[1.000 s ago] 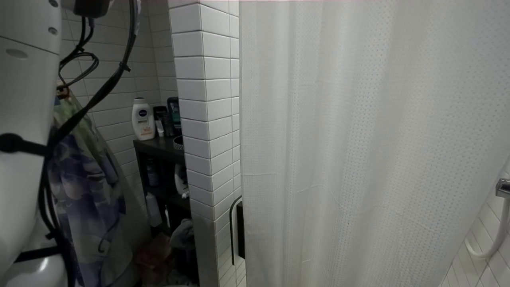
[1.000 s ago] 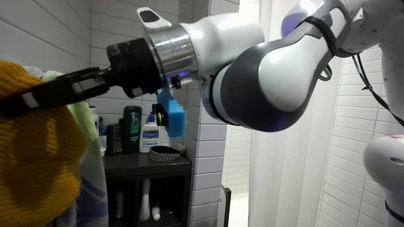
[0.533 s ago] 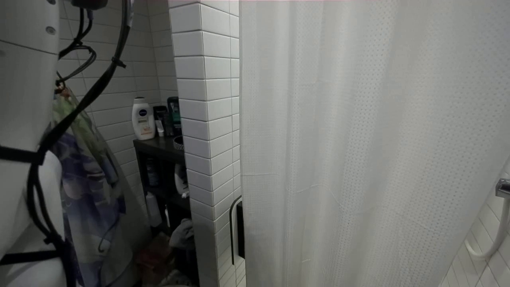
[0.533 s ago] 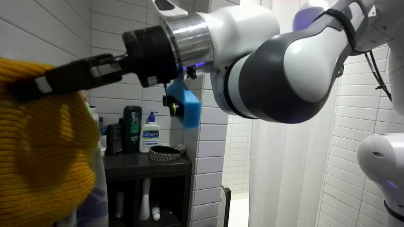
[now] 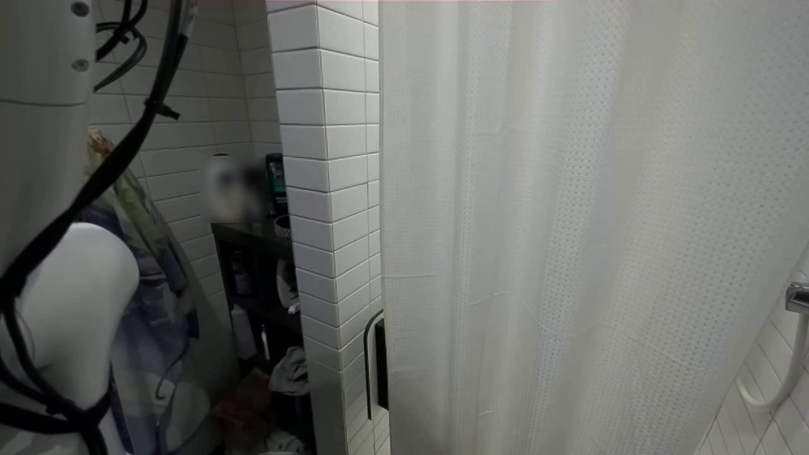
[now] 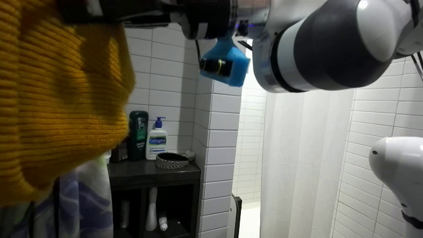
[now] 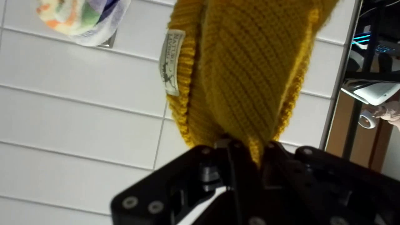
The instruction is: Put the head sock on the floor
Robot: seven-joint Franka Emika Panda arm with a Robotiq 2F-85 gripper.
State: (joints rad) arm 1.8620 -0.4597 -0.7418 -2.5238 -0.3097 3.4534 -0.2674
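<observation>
White tiled walls [image 6: 168, 79] stand behind everything, with a dark shelf [image 6: 148, 178] set against them and a pale curtain [image 6: 304, 158] beyond its right end in an exterior view. The head sock [image 7: 253, 68], a soft mustard knit, is up in the air in the gripper [image 7: 252, 148]: the jaws are drawn together about as tight as they go, a thin fold of knit pinched between them and the rest hanging free. In an exterior view it hangs to the left of the band [image 6: 170, 162] that sits toward the right corner of the shelf's top, and it crosses in front of the towel [image 6: 91, 201]; whether they touch I cannot tell. The pick looks done and the carry in hand, with the set-down not yet made. The floor is hard to make out; low by the shelf's foot, heaped cloth [image 5: 291, 371] shows dimly. Next, I judge, the gripper goes on up with the knit; later it has to come down clear of the shelf's edge and the towel, and part its jaws only once the knit rests on the floor.
</observation>
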